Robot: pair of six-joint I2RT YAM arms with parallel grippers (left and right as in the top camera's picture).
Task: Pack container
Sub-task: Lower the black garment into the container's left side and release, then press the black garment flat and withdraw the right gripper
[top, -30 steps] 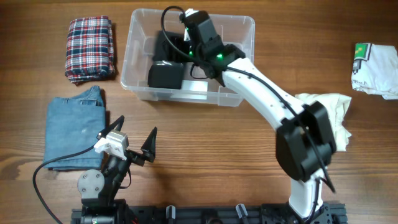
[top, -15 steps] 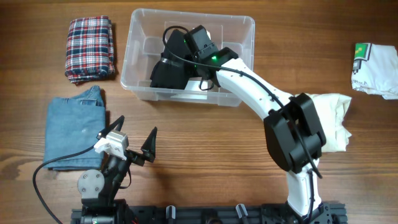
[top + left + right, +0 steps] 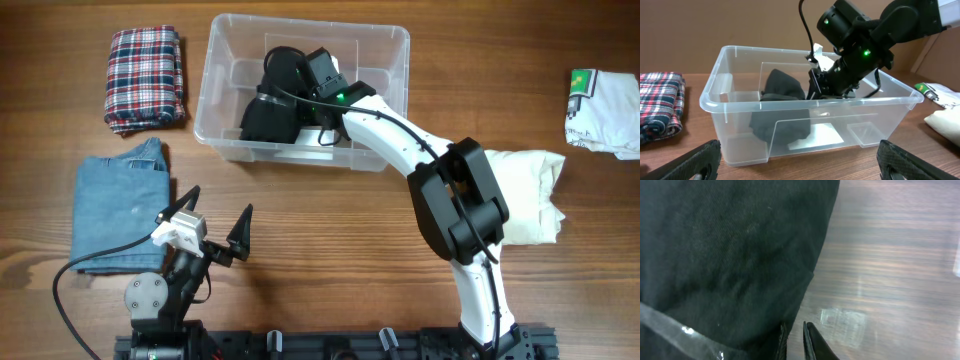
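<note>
The container (image 3: pixel 214 90) is a clear plastic bin at the table's back centre, also seen in the left wrist view (image 3: pixel 715 100). A black folded garment (image 3: pixel 268 112) lies bunched in its left half (image 3: pixel 782 92). My right gripper (image 3: pixel 298 95) reaches down inside the bin, beside the garment's right edge. In the right wrist view its jaws (image 3: pixel 795 325) stand almost together with only the bin floor showing between them, one finger against the black cloth (image 3: pixel 730 255). My left gripper (image 3: pixel 220 200) rests open near the front edge, empty (image 3: pixel 800 165).
A plaid folded garment (image 3: pixel 146 78) lies left of the bin, folded jeans (image 3: pixel 118 215) at the front left. A cream garment (image 3: pixel 530 195) sits under the right arm's elbow, and a white printed one (image 3: pixel 605 110) at the far right.
My right gripper has shut and moved down into the bin. The black garment is still in the bin's left half. The left arm is still.
</note>
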